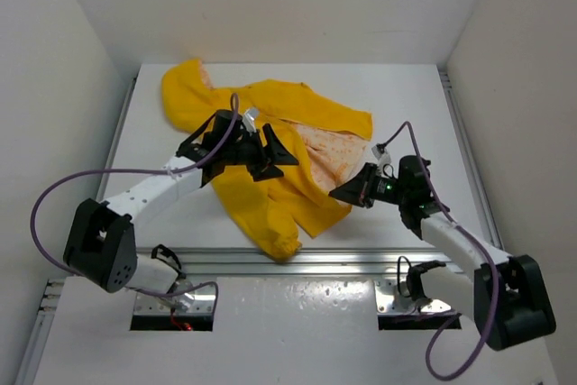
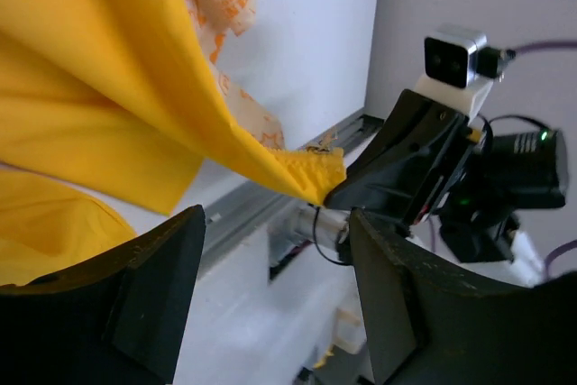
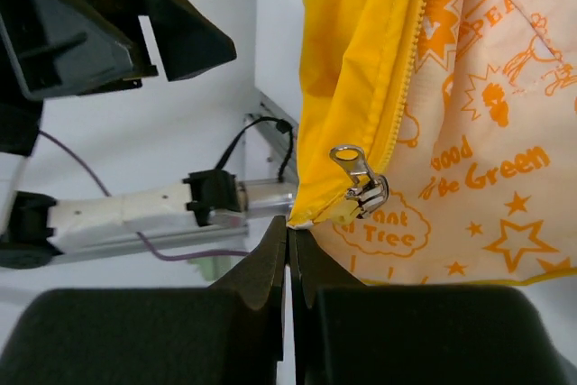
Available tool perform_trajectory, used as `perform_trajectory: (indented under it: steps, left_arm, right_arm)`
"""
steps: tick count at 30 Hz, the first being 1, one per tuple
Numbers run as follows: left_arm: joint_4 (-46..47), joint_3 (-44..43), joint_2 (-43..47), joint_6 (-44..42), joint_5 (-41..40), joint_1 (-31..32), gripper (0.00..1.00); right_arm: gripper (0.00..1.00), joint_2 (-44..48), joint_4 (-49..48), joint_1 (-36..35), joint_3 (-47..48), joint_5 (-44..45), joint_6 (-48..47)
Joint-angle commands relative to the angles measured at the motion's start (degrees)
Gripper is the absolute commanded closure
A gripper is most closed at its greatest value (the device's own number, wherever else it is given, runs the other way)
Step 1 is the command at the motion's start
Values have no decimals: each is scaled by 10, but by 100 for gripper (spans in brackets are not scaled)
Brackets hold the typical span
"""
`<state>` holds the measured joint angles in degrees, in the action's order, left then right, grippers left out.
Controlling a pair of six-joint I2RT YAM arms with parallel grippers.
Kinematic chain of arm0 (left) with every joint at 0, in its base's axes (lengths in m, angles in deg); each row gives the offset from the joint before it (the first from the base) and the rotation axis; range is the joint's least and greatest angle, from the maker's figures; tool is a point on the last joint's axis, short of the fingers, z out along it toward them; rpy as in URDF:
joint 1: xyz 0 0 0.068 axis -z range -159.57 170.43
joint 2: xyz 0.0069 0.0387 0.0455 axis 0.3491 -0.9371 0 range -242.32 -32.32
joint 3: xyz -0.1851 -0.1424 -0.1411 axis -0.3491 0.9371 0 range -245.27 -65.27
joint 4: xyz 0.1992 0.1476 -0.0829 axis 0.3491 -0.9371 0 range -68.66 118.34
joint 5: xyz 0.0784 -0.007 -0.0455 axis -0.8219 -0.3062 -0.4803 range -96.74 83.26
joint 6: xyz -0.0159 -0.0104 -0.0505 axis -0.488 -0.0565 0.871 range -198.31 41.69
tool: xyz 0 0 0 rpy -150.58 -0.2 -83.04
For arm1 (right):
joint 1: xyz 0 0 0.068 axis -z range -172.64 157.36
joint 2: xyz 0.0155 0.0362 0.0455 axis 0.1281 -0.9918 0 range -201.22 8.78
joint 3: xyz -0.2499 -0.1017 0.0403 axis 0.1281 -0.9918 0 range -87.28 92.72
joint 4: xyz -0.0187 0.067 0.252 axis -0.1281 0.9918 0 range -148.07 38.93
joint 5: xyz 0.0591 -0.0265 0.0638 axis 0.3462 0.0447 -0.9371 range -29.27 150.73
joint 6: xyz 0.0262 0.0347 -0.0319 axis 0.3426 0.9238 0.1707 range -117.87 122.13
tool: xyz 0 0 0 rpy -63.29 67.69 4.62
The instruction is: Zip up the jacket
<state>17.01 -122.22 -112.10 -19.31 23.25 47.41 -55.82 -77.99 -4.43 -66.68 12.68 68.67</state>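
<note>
The yellow jacket [image 1: 261,196] lies open on the white table, hood at the far left, its cream lining [image 1: 329,151] with orange print showing. My right gripper [image 1: 337,194] is shut on the bottom hem corner of the jacket's front edge [image 3: 352,60], right beside the silver zipper slider [image 3: 361,182]; its jaws [image 3: 290,232] are pressed together on the fabric. My left gripper [image 1: 281,158] hovers over the jacket's middle, open and empty. In the left wrist view its fingers [image 2: 135,295] stand wide apart, facing the stretched yellow hem [image 2: 306,173] and the right gripper [image 2: 424,160].
An aluminium rail [image 1: 297,259] runs along the table's near edge. White walls close in the table on three sides. Purple cables [image 1: 54,191] loop from both arms. The left arm's fingers [image 3: 117,24] show at the top left of the right wrist view.
</note>
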Motion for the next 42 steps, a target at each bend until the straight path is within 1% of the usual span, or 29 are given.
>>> perform_trajectory:
  steps: [1,2,3,4,5,6,7,8,10,11,12,14,15,16,18,19,21,23,24,25,27,29,31,34,42]
  left_arm:
    - [3,3,-4,102,11,5,29]
    - [3,9,-10,136,20,10,37]
    - [10,9,-15,152,20,11,43]
    - [10,9,-29,190,26,18,48]
    - [17,9,-36,205,33,18,49]
    - [29,9,-43,215,53,23,47]
    - [44,9,-48,224,59,23,39]
    - [44,9,-56,239,66,28,19]
    - [71,9,-65,244,92,28,25]
    - [71,9,-65,252,98,28,29]
    - [71,9,-72,258,98,28,35]
    - [89,15,-78,266,123,33,37]
    - [94,23,-84,276,130,33,42]
    - [94,23,-85,282,135,33,45]
    - [94,29,-90,290,135,39,45]
    - [100,34,-90,298,141,40,43]
    - [107,39,-90,306,146,46,36]
    - [107,46,-90,313,146,46,33]
    - [107,46,-90,319,152,46,29]
    - [107,52,-95,319,152,52,27]
    - [124,57,-95,335,152,59,27]
    - [129,62,-109,346,157,65,34]
    - [129,62,-119,346,157,70,34]
    - [134,47,-141,357,157,76,38]
    - [159,4,-170,372,152,59,38]
  right_arm:
    - [100,63,7,-30,-17,87,-65]
    - [100,68,4,-44,-26,118,-74]
    - [100,71,-5,-55,-29,126,-77]
    - [100,75,-16,-59,-34,145,-78]
    - [100,75,-21,-67,-36,150,-83]
    - [100,76,-37,-73,-37,162,-86]
    - [100,82,-41,-76,-37,168,-91]
    - [100,84,-43,-80,-37,182,-112]
    - [100,93,-53,-93,-36,197,-131]
    - [100,95,-53,-97,-35,222,-162]
    - [100,99,-57,-101,-34,230,-174]
    - [100,98,-67,-123,-33,248,-193]
    - [100,97,-71,-130,-31,259,-201]
    - [100,94,-81,-140,-31,264,-205]
    - [100,86,-90,-156,-28,288,-208]
    - [100,84,-100,-165,-29,297,-205]
    - [100,73,-105,-173,-26,313,-198]
    - [100,65,-114,-180,-24,320,-194]
    - [100,63,-115,-181,-21,330,-192]
    - [100,63,-116,-182,-20,331,-190]
    - [100,64,-118,-184,-18,336,-179]
    - [100,71,-115,-188,-17,346,-174]
    - [100,75,-115,-190,-14,347,-171]
    - [100,84,-109,-189,-12,354,-165]
    - [100,119,-92,-192,-23,345,-160]
